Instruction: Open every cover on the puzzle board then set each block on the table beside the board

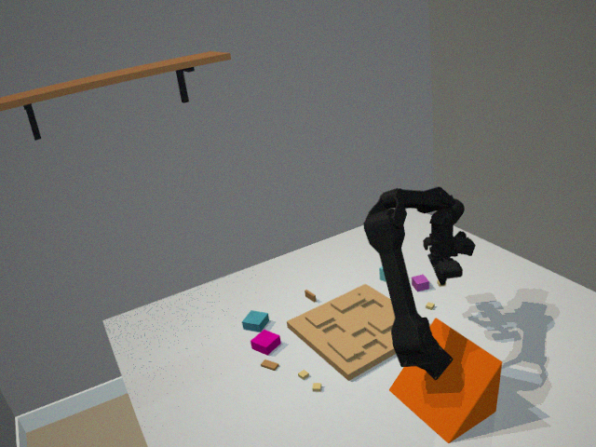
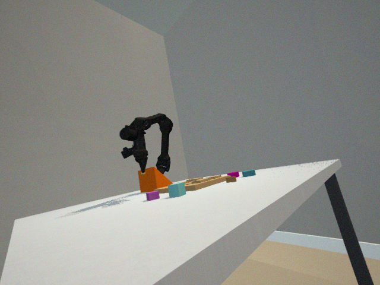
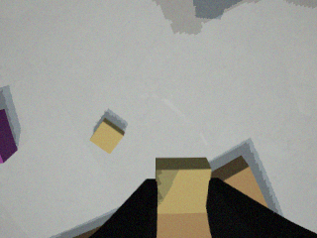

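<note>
My gripper (image 1: 441, 282) (image 2: 143, 172) (image 3: 181, 188) is shut on a small pale yellow block and holds it above the table, off the board's edge. The wooden puzzle board (image 1: 348, 373) (image 2: 196, 186) (image 3: 250, 187) shows dark recesses; the arm hides its right part in the top view, and its cover positions are hard to tell. On the table lie a dark teal block (image 1: 254, 321) (image 2: 249, 173), a magenta block (image 1: 264, 342) (image 2: 233, 174), a purple block (image 1: 420, 282) (image 2: 152, 195) (image 3: 6, 139), a light teal block (image 1: 382, 273) (image 2: 177, 189) and a small yellow block (image 1: 429, 305) (image 3: 107, 137).
A brown piece (image 1: 310, 295) (image 2: 231, 179) lies behind the board. Another brown piece (image 1: 270, 364), a yellow piece (image 1: 303, 373) and a second yellow piece (image 1: 317, 386) lie at its left front. The orange base wedge (image 1: 476, 365) (image 2: 148, 182) stands close to the board.
</note>
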You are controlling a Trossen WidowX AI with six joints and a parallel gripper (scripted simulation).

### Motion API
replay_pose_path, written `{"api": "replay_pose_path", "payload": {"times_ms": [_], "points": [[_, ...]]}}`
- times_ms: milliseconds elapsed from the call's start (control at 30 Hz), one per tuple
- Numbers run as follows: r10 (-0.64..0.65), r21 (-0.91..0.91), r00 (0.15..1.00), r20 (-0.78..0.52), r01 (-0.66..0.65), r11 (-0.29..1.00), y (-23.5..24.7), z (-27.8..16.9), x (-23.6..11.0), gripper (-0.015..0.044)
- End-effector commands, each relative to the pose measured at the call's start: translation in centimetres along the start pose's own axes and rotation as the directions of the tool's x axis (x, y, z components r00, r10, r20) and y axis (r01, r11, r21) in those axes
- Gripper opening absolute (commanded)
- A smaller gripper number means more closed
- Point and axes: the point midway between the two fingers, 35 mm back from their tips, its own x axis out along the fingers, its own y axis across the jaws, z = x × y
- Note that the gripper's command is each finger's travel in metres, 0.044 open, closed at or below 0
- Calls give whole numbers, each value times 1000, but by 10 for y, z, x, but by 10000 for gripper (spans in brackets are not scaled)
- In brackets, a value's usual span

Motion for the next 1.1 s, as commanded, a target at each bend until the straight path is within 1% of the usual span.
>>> {"api": "replay_pose_path", "payload": {"times_ms": [0,1067], "points": [[-9,-8,1000,-4,9,1000,-4,10,4,80],[-8,-8,1000,-4,8,1000,1,10,55,80]]}}
